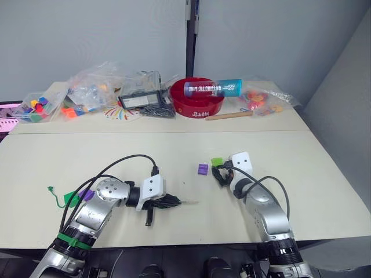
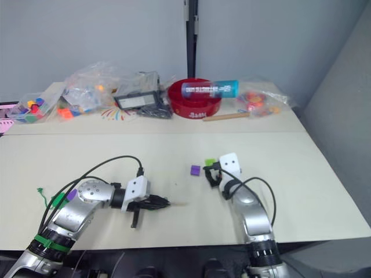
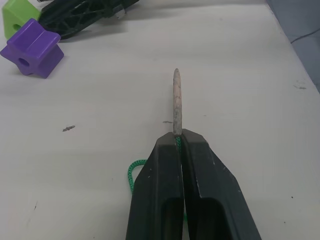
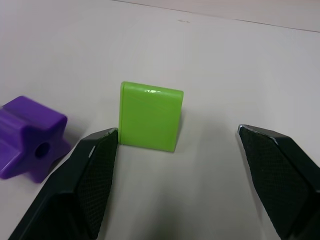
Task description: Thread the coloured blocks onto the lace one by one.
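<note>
A lime green block (image 4: pixel 151 116) stands on the table just ahead of my right gripper (image 4: pixel 177 131), which is open, its fingers on either side of the block without touching it. A purple star-shaped block (image 1: pixel 203 168) lies just to the left of the green one. My left gripper (image 3: pixel 178 137) is shut on the lace (image 3: pixel 177 102), whose pale stiff tip points right, past the near side of the two blocks. The green cord trails back along my left arm to its end (image 1: pixel 53 191). A purple block (image 1: pixel 87 194) and a green one (image 1: pixel 72 199) sit by that forearm.
On the far table stand a red bowl (image 1: pixel 197 98) with a blue tube (image 1: pixel 213 88) across it, clear bags of toy pieces (image 1: pixel 95 84), a box of bright pieces (image 1: pixel 35 107) and a wooden stick (image 1: pixel 229 116). A black cable (image 1: pixel 124 162) loops over my left arm.
</note>
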You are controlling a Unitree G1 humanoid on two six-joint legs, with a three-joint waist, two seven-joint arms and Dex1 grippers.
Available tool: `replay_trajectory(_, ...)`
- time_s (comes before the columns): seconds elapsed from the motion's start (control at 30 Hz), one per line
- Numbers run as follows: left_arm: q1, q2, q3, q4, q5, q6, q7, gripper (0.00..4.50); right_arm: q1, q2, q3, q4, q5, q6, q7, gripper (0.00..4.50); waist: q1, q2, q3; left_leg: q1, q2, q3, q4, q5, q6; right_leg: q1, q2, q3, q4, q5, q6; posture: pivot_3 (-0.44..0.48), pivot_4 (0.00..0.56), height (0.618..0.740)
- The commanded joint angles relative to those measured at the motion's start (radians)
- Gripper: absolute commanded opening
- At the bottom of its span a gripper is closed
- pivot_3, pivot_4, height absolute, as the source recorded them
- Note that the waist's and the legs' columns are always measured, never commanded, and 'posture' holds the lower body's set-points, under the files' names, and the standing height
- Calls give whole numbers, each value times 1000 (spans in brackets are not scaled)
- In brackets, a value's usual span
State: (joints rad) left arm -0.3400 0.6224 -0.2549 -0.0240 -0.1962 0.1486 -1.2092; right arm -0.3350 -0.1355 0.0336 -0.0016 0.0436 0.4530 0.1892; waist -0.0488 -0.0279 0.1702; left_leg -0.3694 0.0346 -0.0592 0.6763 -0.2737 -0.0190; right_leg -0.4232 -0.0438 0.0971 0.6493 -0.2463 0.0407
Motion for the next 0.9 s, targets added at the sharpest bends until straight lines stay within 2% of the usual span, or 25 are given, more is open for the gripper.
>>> replay_trajectory(0.03, -2, 9, 22, -11, -10, -21, -1, 0, -30, 24, 15, 18, -16, -41, -27, 4027, -1, 0, 0, 0, 0, 0, 0, 0, 0, 0, 0, 0, 0, 0, 0, 0, 150, 740)
replay_trajectory(0.07, -1, 9, 22, -11, -10, -22, -1, 0, -32, 31, 22, 22, -22, -45, -32, 4027, -2, 0, 0, 0, 0, 0, 0, 0, 0, 0, 0, 0, 0, 0, 0, 0, 150, 740)
replay_trajectory(0.13, 0, 9, 23, -12, -12, -20, 0, 0, -29, 42, 39, 27, -39, -52, -46, 3515, -4, 0, 0, 0, 0, 0, 0, 0, 0, 0, 0, 0, 0, 0, 0, 0, 150, 740)
replay_trajectory(0.37, 2, 13, 26, -10, -13, -24, -2, 0, -21, 58, 22, 17, -44, -41, -87, 1169, -12, 0, 0, 0, 0, 0, 0, 0, 0, 0, 0, 0, 0, 0, 0, 0, 150, 740)
replay_trajectory(0.57, 7, 16, 28, -3, -15, -32, -7, 0, 35, 64, 12, -80, -26, -24, -86, 1143, -12, 0, 0, 0, 0, -1, -1, 0, 0, 0, 0, 0, 0, 0, 0, 0, 150, 740)
replay_trajectory(0.73, 9, 21, 35, 9, -15, -42, -14, 0, 210, 74, 54, -396, -5, 99, -89, 1143, -12, 0, 0, -1, 0, -1, -2, 0, 0, -1, 0, 0, 0, 0, 0, 0, 150, 740)
replay_trajectory(0.9, 3, 29, 49, 21, -19, -49, -25, 0, 429, 51, 223, -744, -5, 287, -81, 1143, -14, 0, 0, -1, 0, -1, -2, 0, 0, -1, 0, 0, -1, 0, 0, 0, 150, 740)
